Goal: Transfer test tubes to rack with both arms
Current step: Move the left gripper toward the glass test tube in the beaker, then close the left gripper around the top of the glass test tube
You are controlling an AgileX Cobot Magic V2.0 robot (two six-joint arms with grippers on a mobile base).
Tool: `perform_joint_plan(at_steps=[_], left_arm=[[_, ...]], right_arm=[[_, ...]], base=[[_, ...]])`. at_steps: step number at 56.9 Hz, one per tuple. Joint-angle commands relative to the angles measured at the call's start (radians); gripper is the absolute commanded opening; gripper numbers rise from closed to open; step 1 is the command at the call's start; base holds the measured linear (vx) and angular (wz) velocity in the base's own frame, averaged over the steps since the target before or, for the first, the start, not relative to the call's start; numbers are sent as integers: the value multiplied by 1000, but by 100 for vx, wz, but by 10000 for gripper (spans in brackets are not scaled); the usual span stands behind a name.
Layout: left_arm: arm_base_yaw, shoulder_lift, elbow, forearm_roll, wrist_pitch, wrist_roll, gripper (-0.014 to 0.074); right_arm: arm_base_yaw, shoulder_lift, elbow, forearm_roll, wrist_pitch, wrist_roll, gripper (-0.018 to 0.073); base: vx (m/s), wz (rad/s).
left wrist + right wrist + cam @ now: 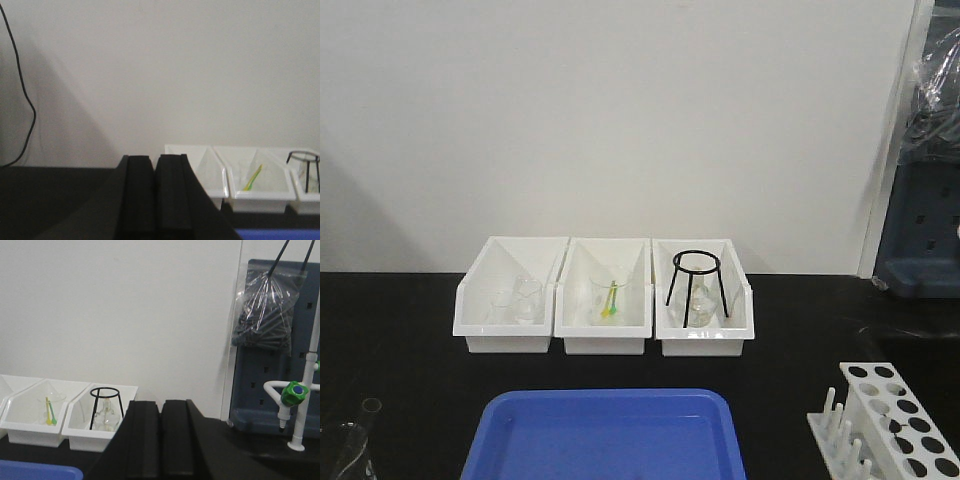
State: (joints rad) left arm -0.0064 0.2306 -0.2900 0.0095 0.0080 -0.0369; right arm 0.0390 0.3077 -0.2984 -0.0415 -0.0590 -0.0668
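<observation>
— White plastic rack with round holes sits near right, visible holes bare. Your slender clear glass test tubes show only at the near-left edge, a split that likely needs both arms.
— Grippers?
— Left gripper and right gripper: fingers together, gripping nothing.

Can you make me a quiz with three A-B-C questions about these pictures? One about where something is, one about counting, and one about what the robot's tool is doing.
1. Which bin holds the tripod? A) left B) middle C) right
2. How many white bins are there? A) two B) three C) four
3. How is the left tool? A) shut and empty B) wide open C) holding a tube

Answers: 1 C, its black legs stand inside the right bin. 2 B, three sit side by side by the wall. 3 A, it is closed with nothing in it.
</observation>
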Motion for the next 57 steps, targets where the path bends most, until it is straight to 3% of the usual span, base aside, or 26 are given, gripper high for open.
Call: perform_joint_plan(at_steps=[1,17,18,26,37,42,57], left_arm=[[-1,62,-33,-2,-57,44,130],[-1,147,-33,-2,-57,65,494],[-1,153,-33,-10,-45,61,608],[-1,153,-33,-4,51,112,606],[-1,188,-33,-10,156,281,588],[-1,239,-33,-10,128,324,588],[-2,487,-33,-10,-97,326,588]], right_arm=[[-7,53,-35,-6,-91,-5,20],[-7,164,-35,-6,-91,0,130],[-7,230,-35,-6,-100,0,286],[-7,278,-35,-6,-99,0,410],[-7,316,-35,-6,-100,0,438],[-7,327,-35,-6,-100,0,438],[-7,341,-35,-6,-100,0,438]], base=[[0,0],[0,0],[0,0],[0,0],[0,0],[0,0],[0,0]])
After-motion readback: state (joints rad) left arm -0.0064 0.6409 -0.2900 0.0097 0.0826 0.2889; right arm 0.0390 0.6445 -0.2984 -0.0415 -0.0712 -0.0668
